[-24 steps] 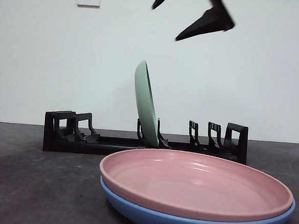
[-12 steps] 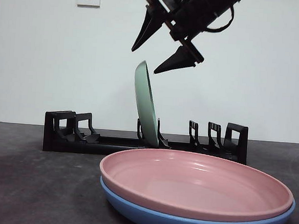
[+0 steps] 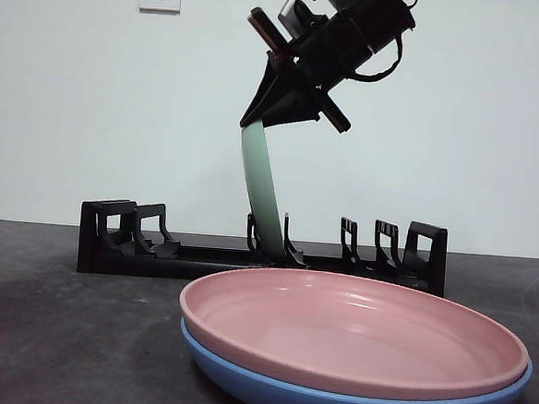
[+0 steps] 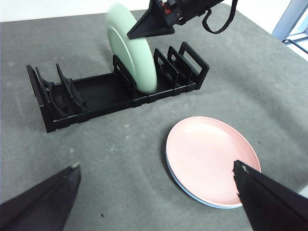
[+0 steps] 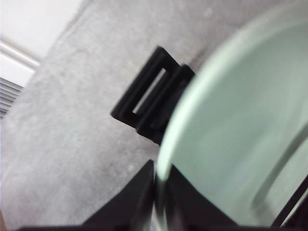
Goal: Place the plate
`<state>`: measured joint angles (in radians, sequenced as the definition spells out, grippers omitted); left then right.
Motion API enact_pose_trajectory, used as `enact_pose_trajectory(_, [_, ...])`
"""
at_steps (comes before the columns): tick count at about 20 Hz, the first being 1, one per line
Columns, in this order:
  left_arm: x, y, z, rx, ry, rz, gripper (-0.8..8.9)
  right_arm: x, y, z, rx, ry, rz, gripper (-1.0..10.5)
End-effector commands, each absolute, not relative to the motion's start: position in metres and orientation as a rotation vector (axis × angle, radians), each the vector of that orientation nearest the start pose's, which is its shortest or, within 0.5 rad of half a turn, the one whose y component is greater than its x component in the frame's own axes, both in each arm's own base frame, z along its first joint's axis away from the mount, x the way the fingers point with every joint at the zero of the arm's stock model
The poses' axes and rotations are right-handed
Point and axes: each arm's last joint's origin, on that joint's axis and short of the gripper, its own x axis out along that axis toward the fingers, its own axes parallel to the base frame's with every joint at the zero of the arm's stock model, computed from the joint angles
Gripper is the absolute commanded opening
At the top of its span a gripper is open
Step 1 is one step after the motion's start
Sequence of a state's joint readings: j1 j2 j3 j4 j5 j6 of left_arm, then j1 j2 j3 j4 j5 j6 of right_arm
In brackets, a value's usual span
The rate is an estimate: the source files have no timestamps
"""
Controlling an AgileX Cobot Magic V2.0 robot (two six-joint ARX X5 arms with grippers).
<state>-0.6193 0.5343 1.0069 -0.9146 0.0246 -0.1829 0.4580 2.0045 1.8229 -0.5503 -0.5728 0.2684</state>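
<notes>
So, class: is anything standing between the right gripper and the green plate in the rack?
No. The right gripper is already on the top rim of the green plate, jaws closed over its edge. The plate stands in the black rack, and nothing visible sits between them.

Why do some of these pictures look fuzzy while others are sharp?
In the right wrist view the green plate fills the frame up close and is soft and out of focus. In the left wrist view its upper rim is smeared, while the black rack is sharp. The front view is crisp, with soft glare on the pink plate.
</notes>
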Motion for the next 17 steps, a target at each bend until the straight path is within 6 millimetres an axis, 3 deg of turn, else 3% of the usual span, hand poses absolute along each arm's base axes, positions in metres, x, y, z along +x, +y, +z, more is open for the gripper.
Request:
enact_pose_trajectory(1, [0.056,-0.041,0.367,-0.038,0.461,-0.598,5.0,0.401,0.217,0.299,0.303,0.878,0.881,0.1])
enact_pose_trajectory(6, [0.055,-0.04,0.365,-0.031,0.482,-0.595,5.0,0.395,0.217,0.318,0.372,0.844,0.944,0.1])
enact_pose_trajectory(10, [0.055,-0.04,0.365,-0.031,0.482,-0.595,4.99,0.38,0.209,0.348,0.374,0.784,0.959,0.1])
enact_pose_trajectory(14, [0.055,-0.04,0.365,-0.031,0.481,-0.595,5.0,0.353,0.2,0.386,0.36,0.71,0.998,0.1])
enact_pose_trajectory(17, [0.055,-0.04,0.365,-0.031,0.481,-0.595,5.0,0.32,0.193,0.408,0.255,0.702,1.008,0.1])
